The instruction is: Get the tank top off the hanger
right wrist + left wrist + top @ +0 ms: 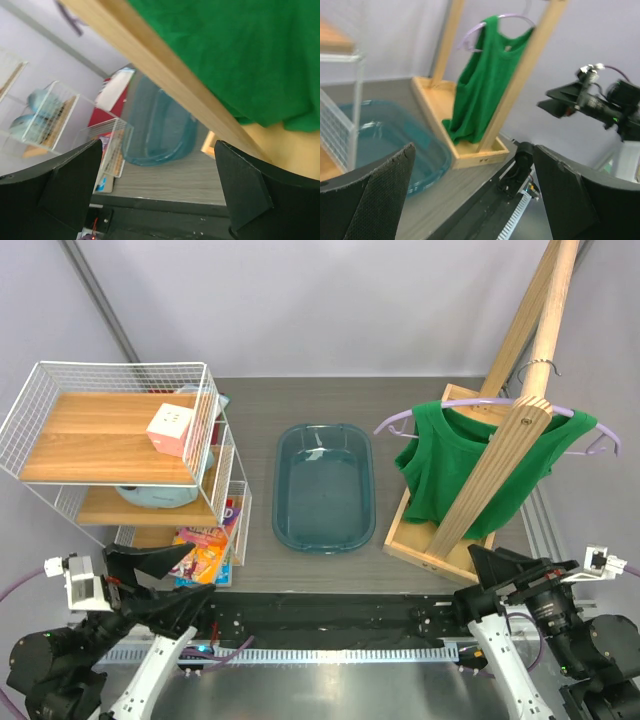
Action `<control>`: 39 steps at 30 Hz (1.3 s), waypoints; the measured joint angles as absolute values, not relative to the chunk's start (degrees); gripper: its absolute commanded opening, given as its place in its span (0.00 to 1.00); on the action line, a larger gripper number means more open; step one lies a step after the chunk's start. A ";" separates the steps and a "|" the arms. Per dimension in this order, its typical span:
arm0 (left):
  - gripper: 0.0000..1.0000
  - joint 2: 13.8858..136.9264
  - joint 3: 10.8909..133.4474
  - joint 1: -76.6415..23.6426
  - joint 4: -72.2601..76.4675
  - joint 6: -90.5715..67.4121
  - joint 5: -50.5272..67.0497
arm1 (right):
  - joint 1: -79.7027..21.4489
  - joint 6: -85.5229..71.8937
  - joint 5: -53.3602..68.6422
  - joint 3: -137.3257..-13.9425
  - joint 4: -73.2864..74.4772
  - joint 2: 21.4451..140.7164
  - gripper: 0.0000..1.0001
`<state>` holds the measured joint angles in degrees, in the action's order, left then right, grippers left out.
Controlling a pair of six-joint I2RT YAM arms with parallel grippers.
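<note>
Right wrist view: the soft green cloth tank top (240, 55) hangs above the open right pincer (159, 150); pinch its floppy hem.

A robotics lab test bench: a left arm (70, 640) and right arm (560, 630) are bolted along a metal rail (330, 650) at a grey tabletop (330, 400), with bare pale walls (330, 300) and staged props: a wire shelf (120, 365), a blue tub (281, 490) and a wooden rack (500, 450).
</note>
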<state>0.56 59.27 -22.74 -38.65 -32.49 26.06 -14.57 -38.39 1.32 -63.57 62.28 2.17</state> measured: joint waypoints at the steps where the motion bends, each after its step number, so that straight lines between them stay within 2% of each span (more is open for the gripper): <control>1: 1.00 0.56 59.83 -22.74 -41.39 -33.71 23.14 | -14.57 -38.92 -0.69 -64.36 64.18 2.52 1.00; 5: 1.00 0.62 66.52 -22.74 -54.22 -38.15 11.46 | -14.57 -39.90 -7.53 -68.01 70.04 6.00 1.00; 11: 1.00 0.60 71.85 -23.92 -55.77 -39.20 6.92 | -14.57 -40.03 -12.05 -70.02 72.42 10.02 1.00; 15: 1.00 2.26 69.25 -24.21 -54.59 -40.14 12.62 | -14.59 -38.52 -12.19 -71.66 72.42 10.04 1.00; 20: 1.00 13.23 69.95 -19.55 -46.76 -41.41 25.85 | -14.94 -34.50 -9.41 -74.72 71.22 10.07 1.00; 26: 1.00 21.32 69.45 -18.74 -38.46 -44.71 34.24 | -15.07 -31.53 -6.24 -75.92 69.89 10.79 1.00; 35: 1.00 32.18 74.37 -27.09 -33.28 -44.47 39.46 | -15.40 -28.80 -4.62 -75.50 68.01 13.26 1.00; 39: 1.00 35.42 73.58 -31.90 -33.04 -44.10 41.45 | -15.66 -27.68 0.34 -75.31 67.07 13.39 1.00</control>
